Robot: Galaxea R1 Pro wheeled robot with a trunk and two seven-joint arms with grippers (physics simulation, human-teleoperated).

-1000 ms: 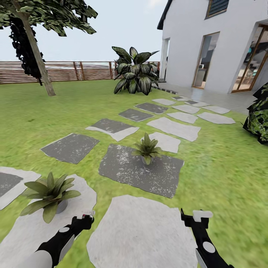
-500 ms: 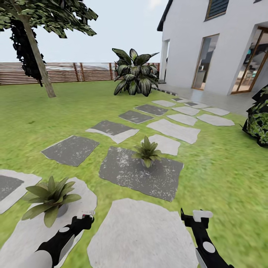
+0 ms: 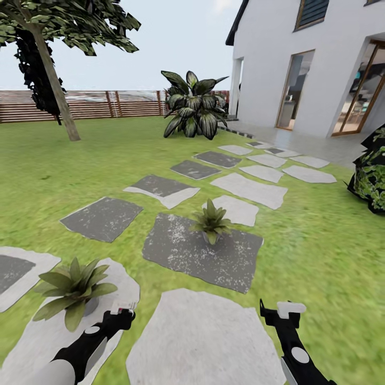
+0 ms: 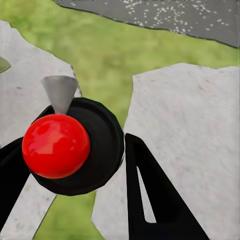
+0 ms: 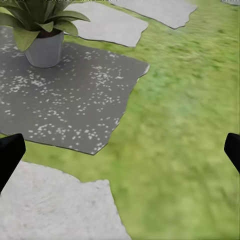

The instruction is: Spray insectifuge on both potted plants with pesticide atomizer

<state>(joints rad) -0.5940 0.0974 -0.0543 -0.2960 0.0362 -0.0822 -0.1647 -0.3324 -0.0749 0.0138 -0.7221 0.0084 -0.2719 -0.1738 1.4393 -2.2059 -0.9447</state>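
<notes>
Our view has crept back; left claw (image 3: 124, 309) grips atomizer (image 4: 75, 145), right claw (image 5: 120, 150) wide; spray may miss far plant (image 3: 211, 220).

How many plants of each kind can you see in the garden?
Small potted plants: 2 (near one, far one)
Big striped plant: 1
Tree: 1
Dark bush: 1
Total: 5

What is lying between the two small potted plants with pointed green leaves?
In the head view, only ground: from the near potted plant on its pale stepping stone, a strip of green lawn, then the dark speckled stone under the far potted plant.
</notes>
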